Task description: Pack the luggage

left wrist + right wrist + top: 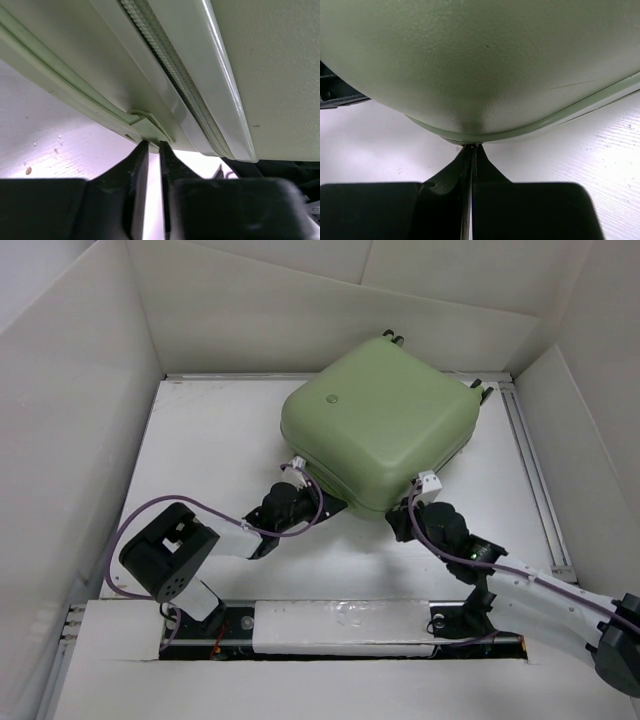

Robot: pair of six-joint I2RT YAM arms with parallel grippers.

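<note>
- The luggage [380, 430], a pale sage-green hard-shell case, lies flat on the white table [210, 450], toward the far side and right of centre, turned at an angle.
- Its two halves are shut together, so nothing of the inside or any contents can be seen; a round badge [331, 398] faces up, and small wheels [392, 337] stick out at the far edge.
- The left wrist view shows the zipper [170, 65] running along the seam between the halves.
- The left gripper [151, 146] meets the case's near-left lower rim; only a thin slit parts its fingers, and whether they pinch anything cannot be told.
- The right gripper [471, 147] sits at the near-right corner, fingers pressed fully together with their tips against the lower rim; no held thing is discernible.
</note>
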